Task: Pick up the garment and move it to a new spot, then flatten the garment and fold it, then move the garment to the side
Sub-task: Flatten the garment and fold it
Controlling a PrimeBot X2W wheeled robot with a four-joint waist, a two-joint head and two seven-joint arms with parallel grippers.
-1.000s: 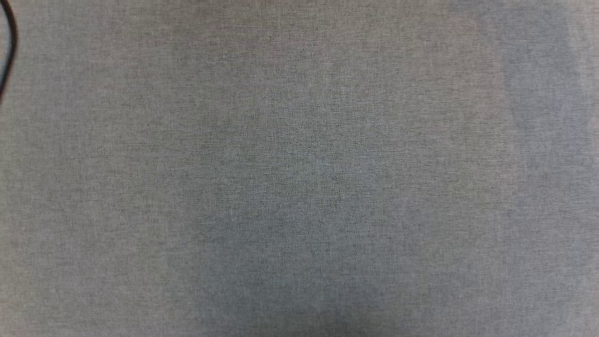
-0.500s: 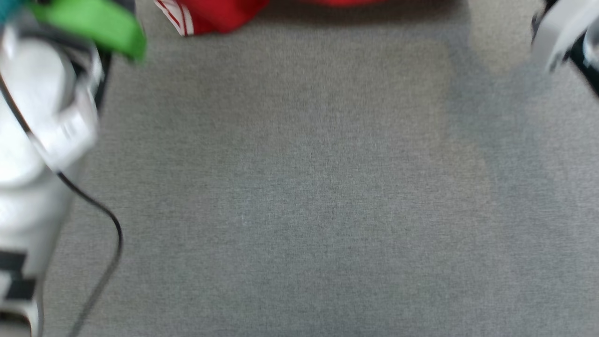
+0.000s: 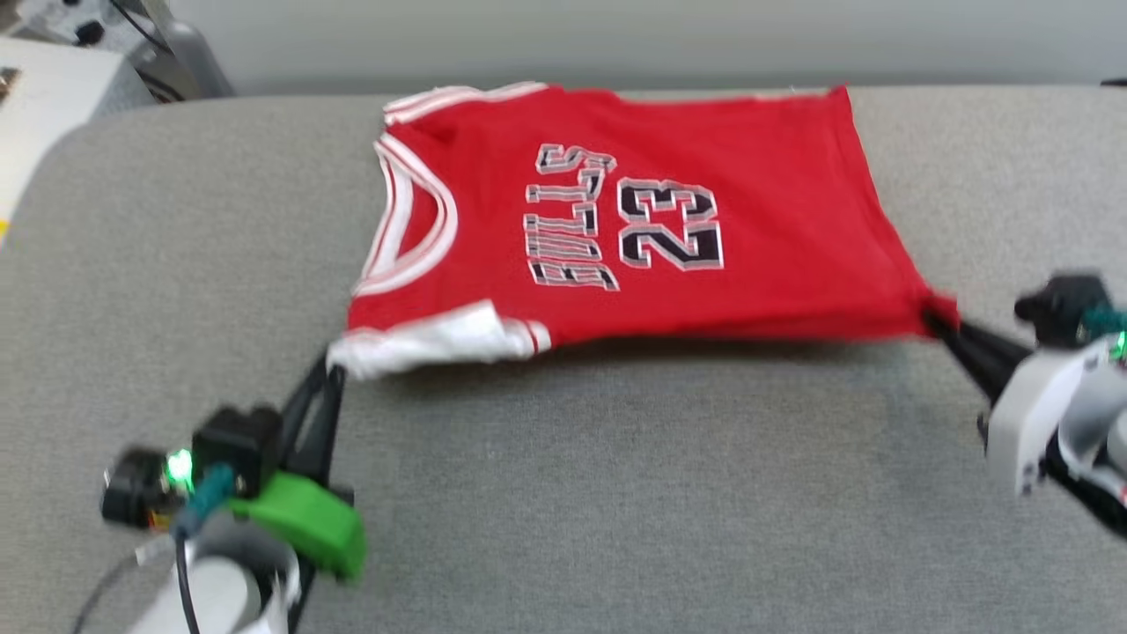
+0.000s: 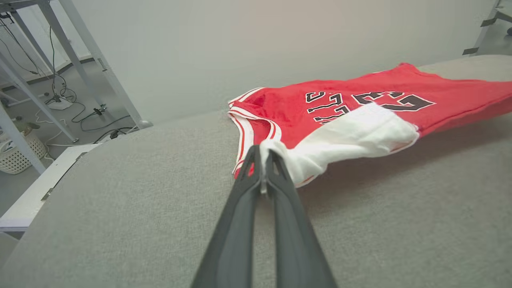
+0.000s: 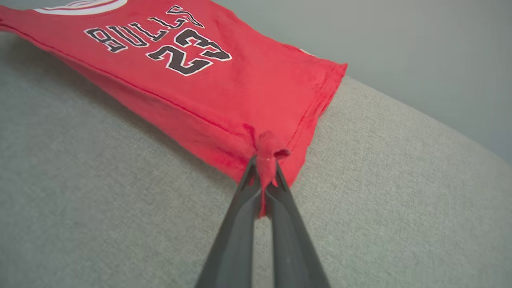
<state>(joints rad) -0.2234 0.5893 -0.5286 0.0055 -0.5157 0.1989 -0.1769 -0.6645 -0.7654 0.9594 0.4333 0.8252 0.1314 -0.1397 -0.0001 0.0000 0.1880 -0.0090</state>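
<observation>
Grey table (image 3: 563,511) holds the shirt (image 3: 669,176) toward 12 o'clock; left gripper (image 3: 332,372) clamps its sleeve (image 3: 440,339) at 7 o'clock, right gripper (image 3: 935,321) its hem corner (image 3: 944,305) at 4 o'clock; uneven pulling may slip either pinch.

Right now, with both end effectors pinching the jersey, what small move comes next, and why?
Probably lower both, keeping it taut: the left end effector grips the white sleeve, the right end effector the hem corner, and the near edge of the jersey hangs above the grey surface.
</observation>
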